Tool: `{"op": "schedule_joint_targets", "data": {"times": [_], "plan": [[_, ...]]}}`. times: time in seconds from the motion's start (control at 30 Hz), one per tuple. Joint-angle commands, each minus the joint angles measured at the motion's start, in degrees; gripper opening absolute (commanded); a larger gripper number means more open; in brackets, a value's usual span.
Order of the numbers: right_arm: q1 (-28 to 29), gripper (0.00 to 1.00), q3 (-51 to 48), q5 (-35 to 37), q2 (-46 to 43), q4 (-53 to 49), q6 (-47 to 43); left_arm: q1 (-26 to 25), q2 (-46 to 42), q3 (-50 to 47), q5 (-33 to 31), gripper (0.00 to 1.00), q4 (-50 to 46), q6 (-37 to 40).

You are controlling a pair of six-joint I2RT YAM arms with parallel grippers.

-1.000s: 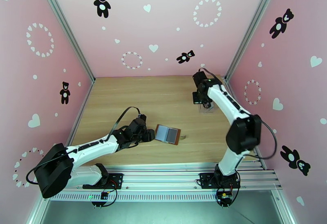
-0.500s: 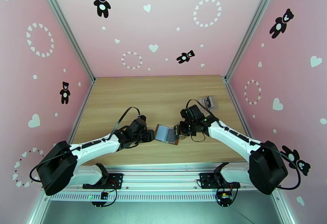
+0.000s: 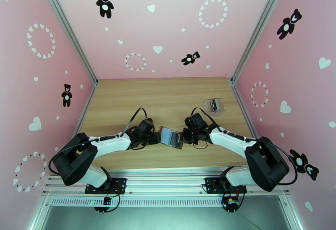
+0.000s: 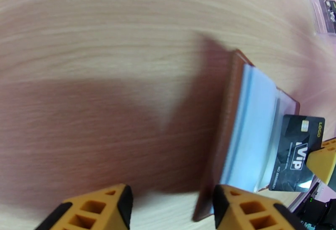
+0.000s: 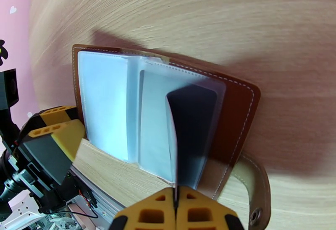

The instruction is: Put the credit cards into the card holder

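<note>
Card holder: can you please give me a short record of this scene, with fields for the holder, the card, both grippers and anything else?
card holder: open on the table, see-through pockets up
credit card: black, its far end dark behind a pocket leaf
right gripper: shut on the credit card
left gripper: open, at the holder's opposite edge
clear case: far right, apart, second card inside
</note>
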Motion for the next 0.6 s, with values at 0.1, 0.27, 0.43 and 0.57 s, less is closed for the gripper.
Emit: {"op": "schedule_joint_targets", "data": {"times": [0.1, 0.27, 0.43, 0.57], "plan": [[-0.19, 0.00, 9.06, -1.59, 7.82, -4.63, -6.07, -1.13, -1.71, -3.36, 2.86, 0.54, 2.76, -1.44], [-0.09, 0.00, 14.72, -1.35, 8.43, -9.78, -10.43, -2.35, -7.20, -6.27, -1.79, 0.55, -2.74, -3.14], [0.70, 0.00, 16.61, -0.84, 5.83, -11.38, -11.25, -2.28, -17.22, -5.57, -8.52, 0.60, -13.28, -3.06], [3.63, 0.00, 14.85, -0.61, 5.55, -6.45, -5.63, -0.61, -19.87, -3.82, -5.19, 0.60, -10.62, -0.05]]}}
